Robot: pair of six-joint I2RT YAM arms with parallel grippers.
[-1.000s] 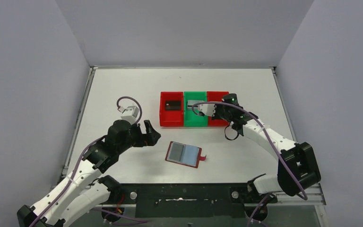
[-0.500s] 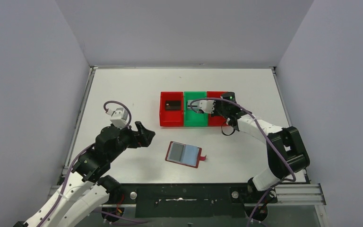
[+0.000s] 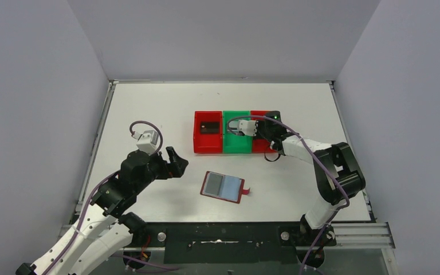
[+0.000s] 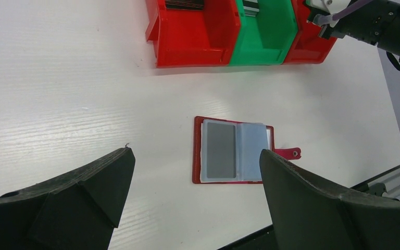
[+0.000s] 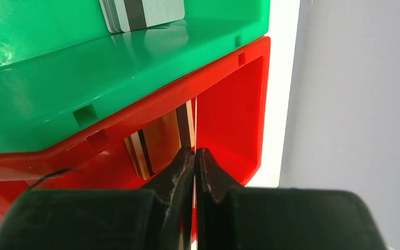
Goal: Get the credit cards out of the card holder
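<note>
Sleeves of clear bluish plastic lie spread open in the card holder [image 4: 233,150], a small dark red booklet flat on the white table [image 3: 149,109] near the arm bases, its clasp tab pointing right. One grey card [image 4: 221,150] sits in the left sleeve, so the job looks unfinished. That card is probably light, stiff and slick, and the sleeve soft and clingy; a pinch on its exposed short edge while the cover is pinned down seems the best hold, since the booklet is light enough to drag along. The left gripper [image 3: 177,161] hovers just left of the holder, jaws spread wide and empty. Farther back stand three glossy hard plastic bins side by side. The left red bin [image 3: 208,140] holds a black card [image 3: 209,126], and the green bin [image 5: 109,78] holds a stack of silver cards [image 5: 143,13]. Over the right red bin [image 5: 229,104] the right gripper [image 5: 194,152] is clenched on a tan card [image 5: 195,120] seen edge-on, beside a striped card [image 5: 159,140] leaning inside.
</note>
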